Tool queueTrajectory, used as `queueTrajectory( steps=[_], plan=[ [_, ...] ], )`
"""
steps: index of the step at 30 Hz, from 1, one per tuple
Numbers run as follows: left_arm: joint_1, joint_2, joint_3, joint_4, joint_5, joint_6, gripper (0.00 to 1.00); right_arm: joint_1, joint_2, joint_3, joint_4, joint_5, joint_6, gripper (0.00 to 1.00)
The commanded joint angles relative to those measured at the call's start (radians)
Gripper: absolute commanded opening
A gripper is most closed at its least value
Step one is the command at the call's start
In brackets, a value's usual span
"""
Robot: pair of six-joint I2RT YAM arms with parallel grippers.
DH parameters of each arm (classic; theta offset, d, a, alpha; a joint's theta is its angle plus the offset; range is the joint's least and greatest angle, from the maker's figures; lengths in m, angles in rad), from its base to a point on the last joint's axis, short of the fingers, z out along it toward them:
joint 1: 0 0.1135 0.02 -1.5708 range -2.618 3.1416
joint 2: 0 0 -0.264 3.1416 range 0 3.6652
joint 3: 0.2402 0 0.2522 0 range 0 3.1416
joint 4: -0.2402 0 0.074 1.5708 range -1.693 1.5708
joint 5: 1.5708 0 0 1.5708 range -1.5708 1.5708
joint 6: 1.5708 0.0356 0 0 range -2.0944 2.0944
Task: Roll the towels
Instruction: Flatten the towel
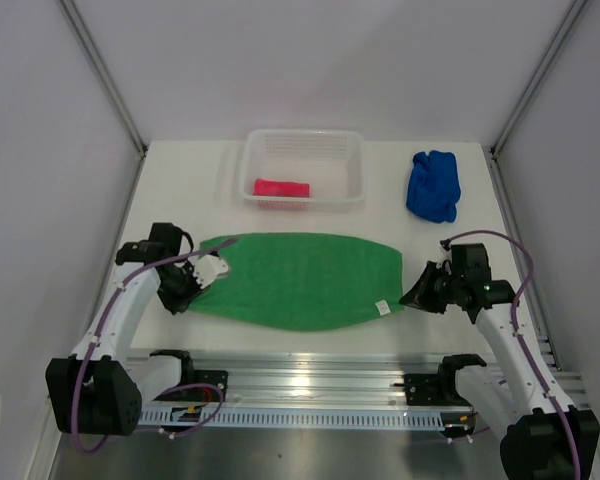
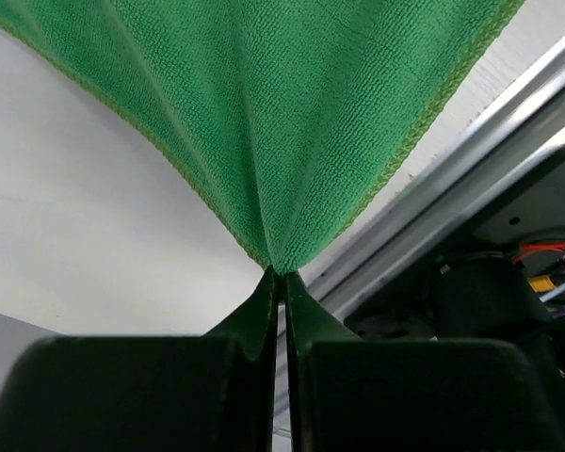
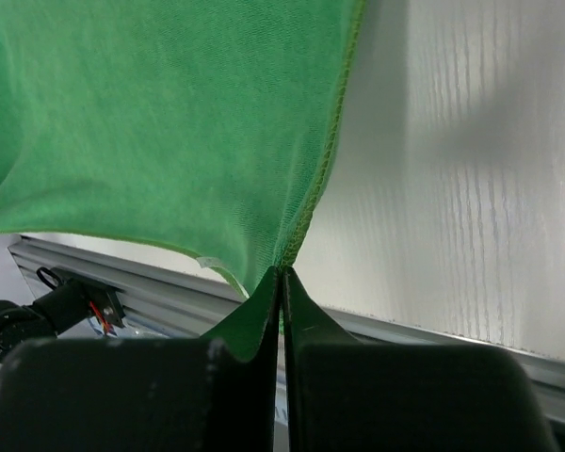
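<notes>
The green towel [image 1: 300,278] is stretched flat between both grippers at the table's front middle. My left gripper [image 1: 195,290] is shut on its left corner, seen pinched in the left wrist view [image 2: 281,271] with the green towel [image 2: 282,113] fanning out above. My right gripper [image 1: 408,298] is shut on its right corner, seen in the right wrist view [image 3: 282,268] with the green towel [image 3: 160,122] spreading to the left. The pink towel [image 1: 281,188] lies rolled in the white basket [image 1: 352,165]. The blue towel [image 1: 433,185] lies crumpled at the back right.
The basket stands at the back middle. A metal rail [image 1: 310,380] runs along the table's near edge under the arm bases. Side walls with slanted posts close in the table on the left and right.
</notes>
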Motion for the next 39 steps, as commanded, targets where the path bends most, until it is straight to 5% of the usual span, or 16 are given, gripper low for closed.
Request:
queueTrajectory(
  steps=[1, 17, 30, 33, 35, 36, 37, 39],
  plan=[
    [0.014, -0.024, 0.024, -0.087, 0.026, 0.02, 0.01, 0.004, -0.026, 0.04, -0.083, 0.014, 0.019, 0.0],
    [0.045, 0.05, 0.029, 0.001, -0.015, 0.026, 0.01, 0.006, 0.008, -0.044, -0.045, 0.013, 0.037, 0.0],
    [0.046, 0.047, -0.15, 0.045, -0.037, 0.092, 0.02, 0.09, 0.035, -0.073, -0.065, 0.137, 0.117, 0.0],
    [0.045, 0.047, -0.159, 0.045, -0.037, 0.092, 0.06, 0.107, 0.04, -0.07, -0.072, 0.159, 0.132, 0.06],
    [0.046, 0.049, -0.162, 0.044, -0.034, 0.092, 0.16, 0.115, 0.038, -0.067, -0.079, 0.172, 0.136, 0.24],
    [0.046, 0.049, -0.163, 0.042, -0.034, 0.09, 0.33, 0.115, 0.037, -0.066, -0.088, 0.18, 0.14, 0.34],
    [0.045, 0.047, -0.163, 0.039, -0.035, 0.089, 0.39, 0.115, 0.037, -0.061, -0.092, 0.189, 0.142, 0.41],
    [0.045, 0.047, -0.153, 0.019, -0.037, 0.092, 0.48, 0.113, 0.031, -0.046, -0.111, 0.199, 0.155, 0.48]
  ],
)
